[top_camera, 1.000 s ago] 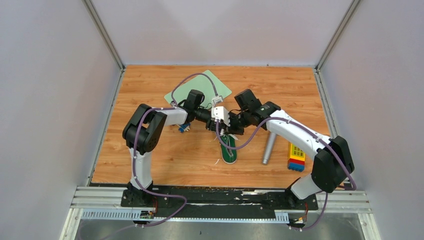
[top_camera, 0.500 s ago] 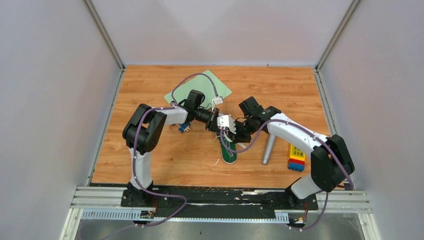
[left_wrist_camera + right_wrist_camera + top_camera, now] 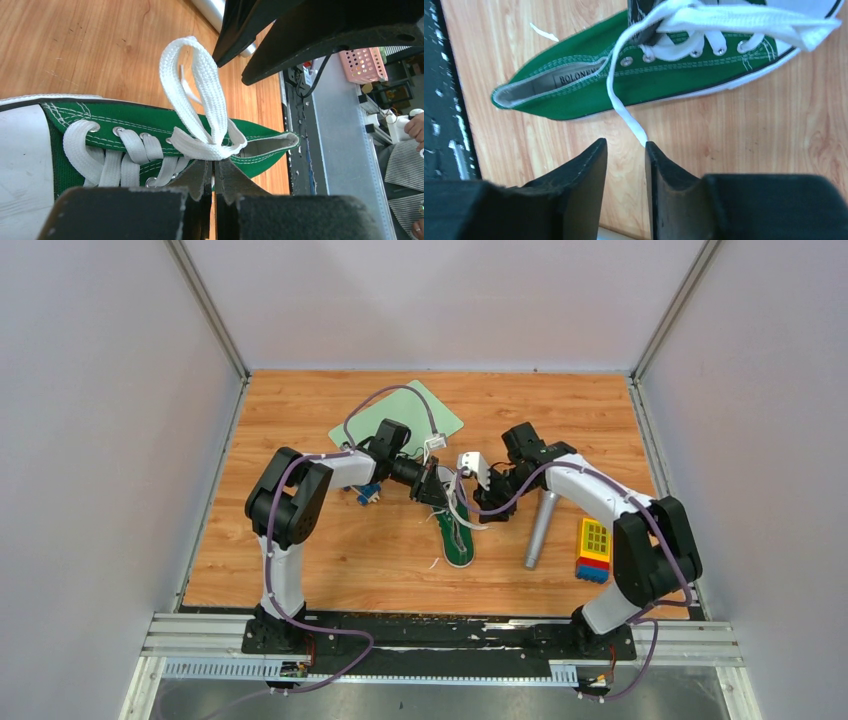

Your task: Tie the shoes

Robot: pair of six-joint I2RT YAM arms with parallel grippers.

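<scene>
The shoe (image 3: 458, 542) lies near the middle of the bench (image 3: 330, 560), heel toward 6 o'clock and toe toward 12, under the two wrists. The left jaws are pressed together on the lace (image 3: 125, 156), pinching it at the foot of a loop (image 3: 201, 85) that stands up over the top eyelets. The right jaws sit at the shoe's 3 o'clock side, a little apart with nothing between them. A loose lace tail (image 3: 623, 107) runs from the eyelets toward them and ends just at one fingertip (image 3: 660, 162); whether it touches is unclear. A grey mic (image 3: 540, 530) lies at 3 o'clock of the shoe, a block (image 3: 592, 550) farther the same way, and a green mat (image 3: 398, 412) at 11 o'clock.
</scene>
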